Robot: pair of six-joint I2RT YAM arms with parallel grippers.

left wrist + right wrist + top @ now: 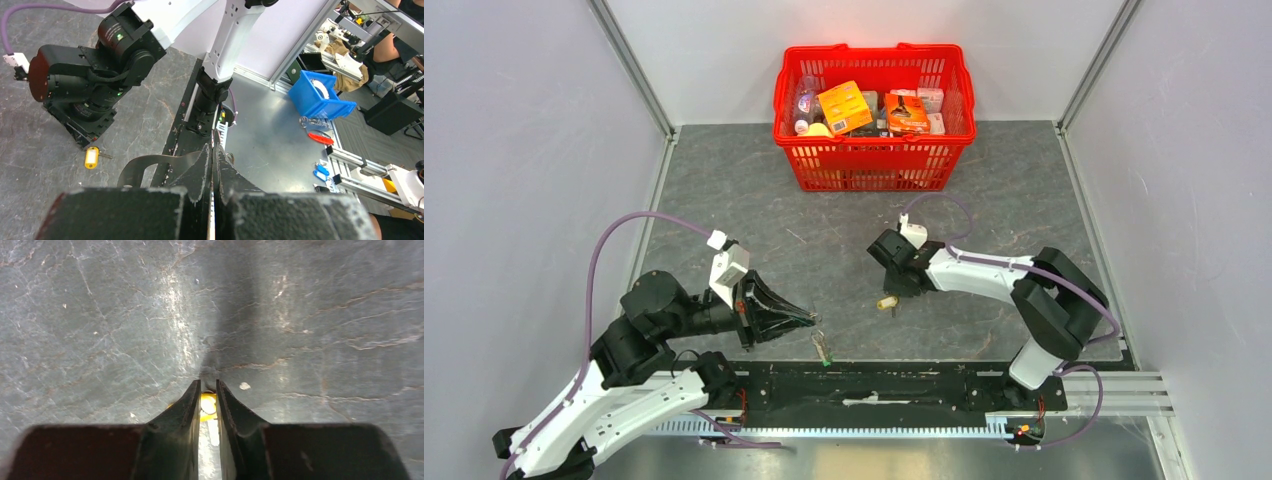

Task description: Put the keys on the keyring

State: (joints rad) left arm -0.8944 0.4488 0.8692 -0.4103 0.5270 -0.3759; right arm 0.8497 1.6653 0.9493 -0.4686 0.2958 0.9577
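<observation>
My view of the yellow key is mostly blocked
The right gripper covers all but a sliver; I cannot tell whether it actually pinches it.

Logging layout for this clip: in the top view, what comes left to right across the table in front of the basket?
Left end effector → keyring → yellow key. The right end effector overlaps that key, so it is left out.

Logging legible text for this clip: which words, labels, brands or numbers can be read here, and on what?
No text can be read.
Print on the yellow box and orange box in the red basket: too small.
Head of the yellow key: no lettering visible.
</observation>
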